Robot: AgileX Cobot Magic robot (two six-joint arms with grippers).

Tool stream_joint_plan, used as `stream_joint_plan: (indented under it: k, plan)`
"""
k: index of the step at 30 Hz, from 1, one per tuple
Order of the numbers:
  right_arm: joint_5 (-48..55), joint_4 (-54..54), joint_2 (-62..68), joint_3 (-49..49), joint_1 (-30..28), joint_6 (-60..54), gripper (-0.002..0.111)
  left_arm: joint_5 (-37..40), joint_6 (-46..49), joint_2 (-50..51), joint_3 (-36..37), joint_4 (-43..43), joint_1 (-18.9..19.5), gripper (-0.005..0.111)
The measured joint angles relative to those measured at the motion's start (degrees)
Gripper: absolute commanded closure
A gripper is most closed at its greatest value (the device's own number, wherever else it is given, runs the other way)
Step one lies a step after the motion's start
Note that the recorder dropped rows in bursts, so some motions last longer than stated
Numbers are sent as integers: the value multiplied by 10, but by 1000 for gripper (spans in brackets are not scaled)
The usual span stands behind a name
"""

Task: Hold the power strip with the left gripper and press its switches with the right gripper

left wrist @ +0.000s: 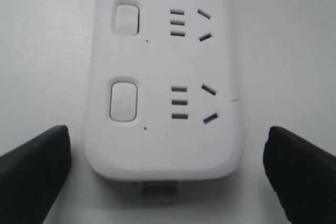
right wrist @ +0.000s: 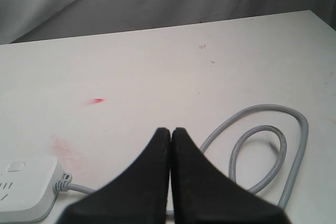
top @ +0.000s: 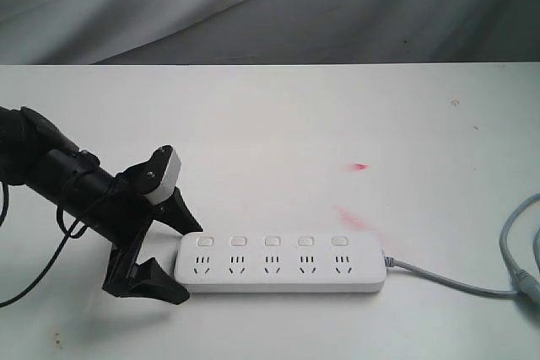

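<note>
Strip (top: 283, 281) white, flat, round-ended; five switches (top: 272, 241) above five sockets (top: 272, 265); grey cord (top: 456, 281). Left gripper (top: 187, 261) jaws wide astride strip end, no contact. Right gripper (right wrist: 170, 142) jaws together, empty.

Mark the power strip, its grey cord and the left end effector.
power strip (top: 281, 264), exterior view, middle of top face.
grey cord (right wrist: 270, 107), right wrist view, top of the loop.
left end effector (left wrist: 167, 153), left wrist view, midway between fingertips.

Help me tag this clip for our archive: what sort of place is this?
Probably a robot test bench, not a home: a white table with faint red stains, a wrinkled grey cloth backdrop behind it, and a power strip with its grey cord laid out.
</note>
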Motion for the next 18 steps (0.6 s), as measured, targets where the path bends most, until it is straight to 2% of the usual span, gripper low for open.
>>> stream_joint_plan:
  k: [7, 12, 15, 18]
  plan:
    - [0, 0, 0, 0, 0, 0, 108, 0, -47, -54, 0, 3, 0, 13]
    - [0, 0, 0, 0, 0, 0, 108, 2, -56, -151, 0, -3, 0, 15]
    - [0, 0, 0, 0, 0, 0, 108, -3, -56, -215, 0, -20, 0, 29]
    - [0, 0, 0, 0, 0, 0, 108, -16, -56, -282, 0, -47, 0, 53]
